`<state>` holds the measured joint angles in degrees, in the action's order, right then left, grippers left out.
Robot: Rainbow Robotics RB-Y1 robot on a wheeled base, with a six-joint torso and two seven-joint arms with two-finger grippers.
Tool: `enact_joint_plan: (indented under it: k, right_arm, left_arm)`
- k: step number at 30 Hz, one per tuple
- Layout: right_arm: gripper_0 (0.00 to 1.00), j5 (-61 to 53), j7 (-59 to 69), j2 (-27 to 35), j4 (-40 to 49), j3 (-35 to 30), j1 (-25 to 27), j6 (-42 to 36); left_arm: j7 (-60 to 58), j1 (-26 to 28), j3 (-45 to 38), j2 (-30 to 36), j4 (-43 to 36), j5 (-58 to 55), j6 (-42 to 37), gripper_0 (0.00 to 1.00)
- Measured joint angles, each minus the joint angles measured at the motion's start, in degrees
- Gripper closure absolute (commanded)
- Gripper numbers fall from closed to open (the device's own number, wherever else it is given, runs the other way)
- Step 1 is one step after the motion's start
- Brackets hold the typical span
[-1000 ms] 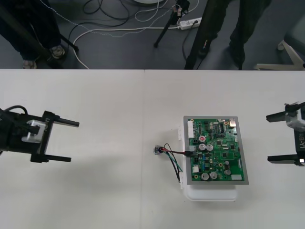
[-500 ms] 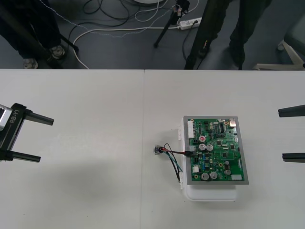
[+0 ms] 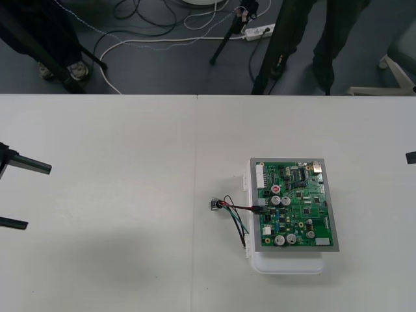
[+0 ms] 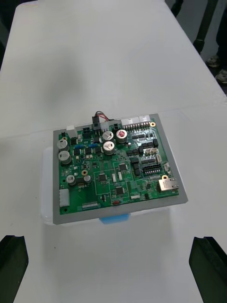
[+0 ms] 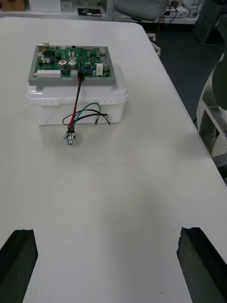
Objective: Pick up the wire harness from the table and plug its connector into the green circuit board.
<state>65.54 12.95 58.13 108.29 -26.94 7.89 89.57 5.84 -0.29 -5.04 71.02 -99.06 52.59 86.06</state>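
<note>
The limp, light red-black-green wire harness [image 3: 233,207] wants gripping by its stiff black plug [image 5: 80,75] at the green circuit board [image 3: 296,201]'s edge; left gripper [image 3: 37,196] and right gripper [image 4: 111,238] gape wide.

You have open table [image 3: 117,162] left of the board [image 3: 294,203]; only the harness [image 3: 229,206] lies just beside its left edge.

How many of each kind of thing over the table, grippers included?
green circuit board: 1
white base: 1
wire harness: 1
grippers, both open: 2 (left gripper, right gripper)
Total: 5
</note>
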Motion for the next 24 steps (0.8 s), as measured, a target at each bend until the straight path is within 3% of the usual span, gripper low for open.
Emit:
enact_joint_plan:
  k: [9,24]
  right_arm:
    - [0.0,-1.4,-6.8,0.0,-2.2,-0.3,0.0,0.0]
    - [0.0,-5.3,-6.8,0.0,-2.1,-0.2,1.8,0.0]
  left_arm:
    - [0.0,1.8,-1.3,0.1,-0.3,-0.2,0.5,0.13]
    - [0.0,1.9,-1.3,0.0,-1.3,-0.2,0.7,0.13]
